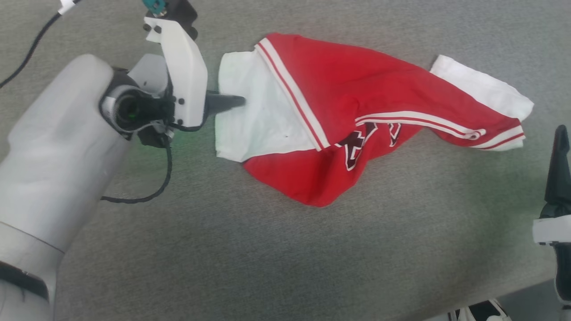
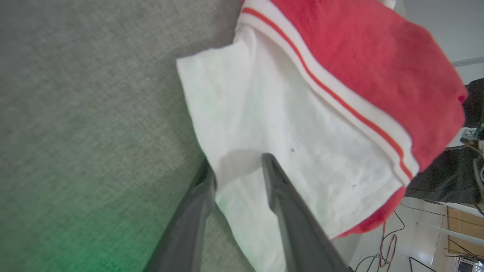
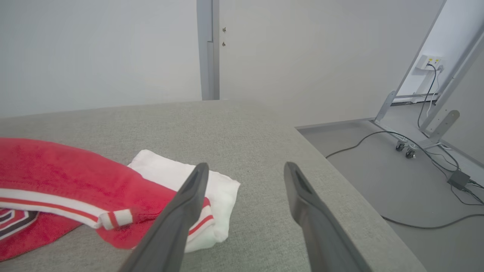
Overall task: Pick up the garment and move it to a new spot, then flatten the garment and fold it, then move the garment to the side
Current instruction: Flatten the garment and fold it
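Currently garment (image 1: 357, 89) lies crumpled on table (image 1: 267, 258), bare grey surface all round. Table's right edge runs close beside right gripper (image 3: 245, 170), spread wide, empty. At white panel's edge, left gripper (image 2: 238, 168) half spread (one finger over, one under), not clamped.

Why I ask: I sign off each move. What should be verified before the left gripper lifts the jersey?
1. Left gripper straddles the white edge of the garment: ok, one finger over, one under.
2. Grip closed: not ok, jaws apart.
3. Single layer between the fingers: cannot tell.
4. Right gripper clear of the cloth: ok, open, off its other end.
5. Garment wholly on the table: ok.
6. Garment flat: not ok, twisted and bunched.
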